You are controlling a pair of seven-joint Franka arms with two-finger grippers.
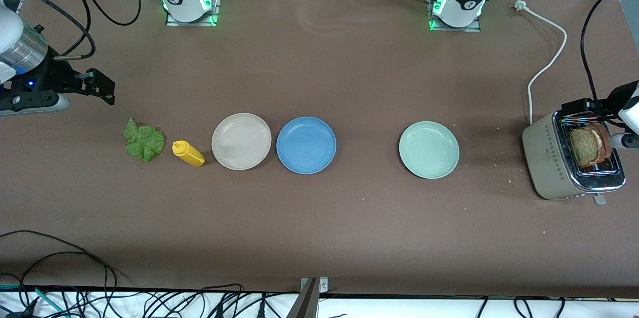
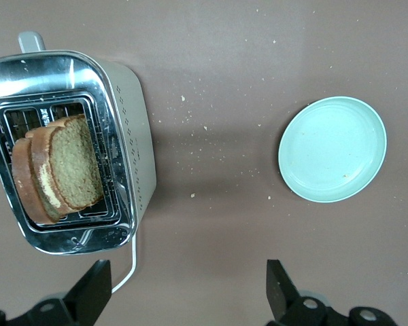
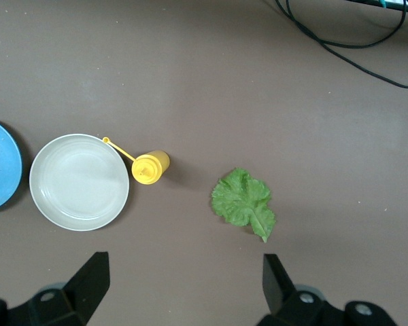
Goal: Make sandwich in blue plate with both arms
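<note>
Left tool [image 2: 183,292] held open over toaster [image 1: 559,158] holding bread slices [image 1: 589,146]; right tool [image 3: 183,288] open above lettuce leaf [image 1: 144,142]; blue plate [image 1: 306,145] mid-bench.

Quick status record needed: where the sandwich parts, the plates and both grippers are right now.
bread: two slices standing in toaster, at the left arm's end
lettuce: leaf flat on table, at the right arm's end, beside yellow bottle
blue plate: empty, between beige plate and mint plate
left gripper: open, over toaster
right gripper: open, above table near lettuce
</note>
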